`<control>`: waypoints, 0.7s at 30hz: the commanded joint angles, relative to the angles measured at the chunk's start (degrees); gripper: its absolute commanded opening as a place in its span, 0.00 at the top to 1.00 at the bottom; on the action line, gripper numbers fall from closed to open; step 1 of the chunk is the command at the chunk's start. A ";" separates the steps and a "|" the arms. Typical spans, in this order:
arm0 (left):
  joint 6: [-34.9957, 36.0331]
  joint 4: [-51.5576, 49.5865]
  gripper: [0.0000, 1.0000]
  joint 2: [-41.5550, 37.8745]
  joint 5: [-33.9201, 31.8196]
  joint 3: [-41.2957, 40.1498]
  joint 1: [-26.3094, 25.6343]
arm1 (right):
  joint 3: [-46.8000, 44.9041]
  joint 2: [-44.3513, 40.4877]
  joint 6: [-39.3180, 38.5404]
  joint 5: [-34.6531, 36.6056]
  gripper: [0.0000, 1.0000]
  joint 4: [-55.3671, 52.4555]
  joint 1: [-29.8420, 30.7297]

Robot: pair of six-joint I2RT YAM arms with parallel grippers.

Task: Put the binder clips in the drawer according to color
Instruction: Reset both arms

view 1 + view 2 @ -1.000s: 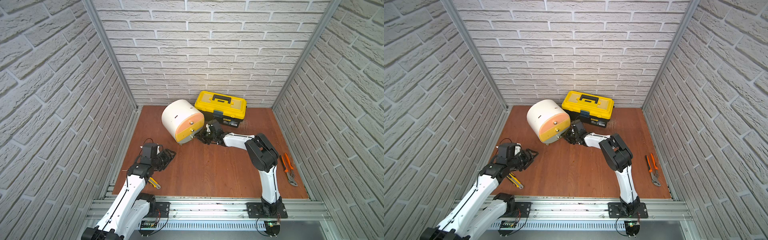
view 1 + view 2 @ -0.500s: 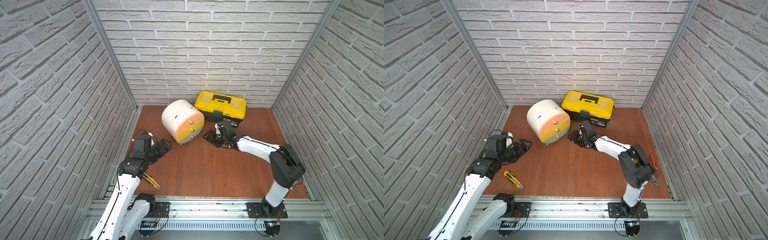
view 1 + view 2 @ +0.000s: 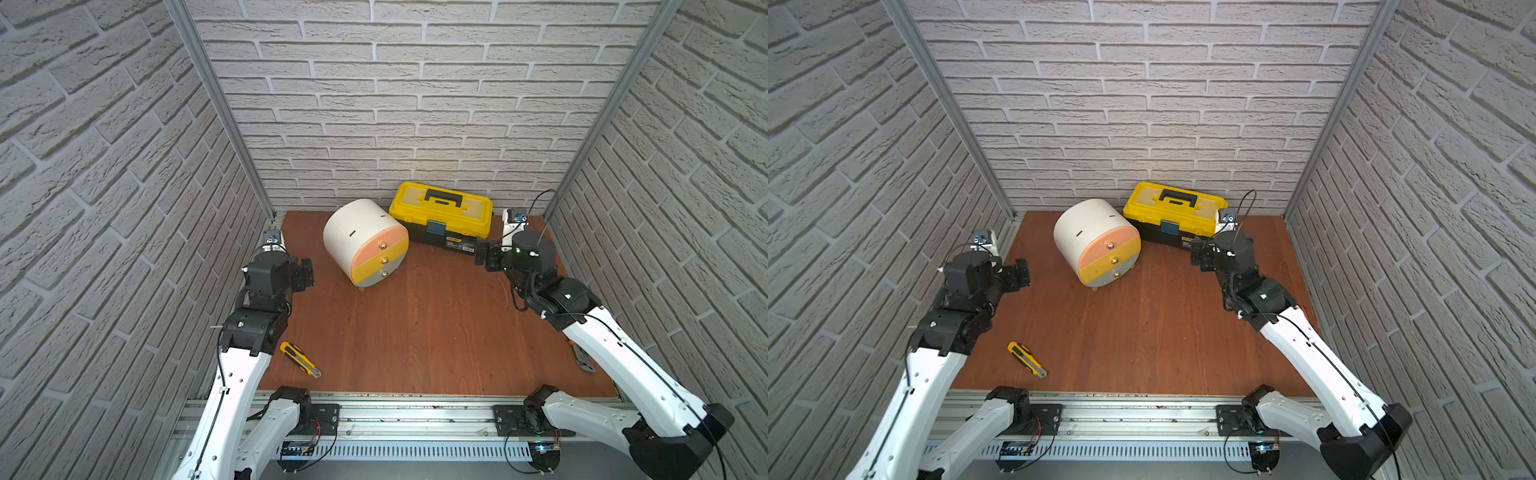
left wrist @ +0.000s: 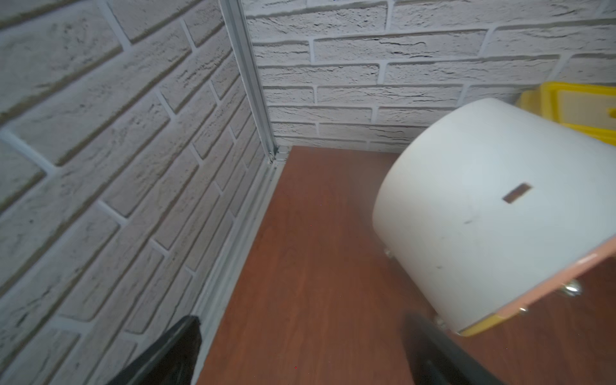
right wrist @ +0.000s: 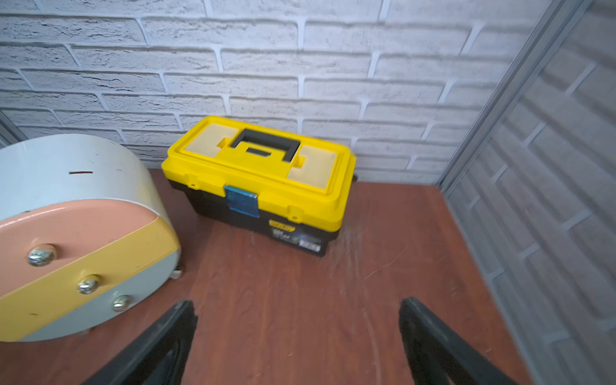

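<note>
Smooth white drum-shaped drawer (image 3: 365, 245) at eleven o'clock on the wood-grain table (image 3: 415, 332), boxy yellow plastic toolbox (image 3: 442, 216) at twelve, left claw (image 4: 303, 320) wide, right claw (image 5: 296, 305) wide, both empty

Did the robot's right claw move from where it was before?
Yes. The right gripper has swung away from the front of the drawer, sideways toward the robot's right, and is now beside the end of the toolbox.
</note>
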 commanded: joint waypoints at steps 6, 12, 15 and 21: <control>6.88 17.91 0.02 2.06 -11.36 -13.41 2.42 | -14.53 -2.00 -9.49 9.56 0.01 10.80 -4.93; 2.17 33.54 0.02 6.15 -5.68 -30.10 8.10 | -37.68 -0.73 -6.06 6.42 0.01 36.48 -10.80; 3.25 44.12 0.02 10.52 -5.31 -35.52 9.46 | -42.78 5.11 -4.47 5.37 0.01 47.78 -13.03; 1.81 68.57 0.03 23.79 3.94 -39.42 11.49 | -46.19 16.74 -5.63 2.11 0.01 64.77 -18.37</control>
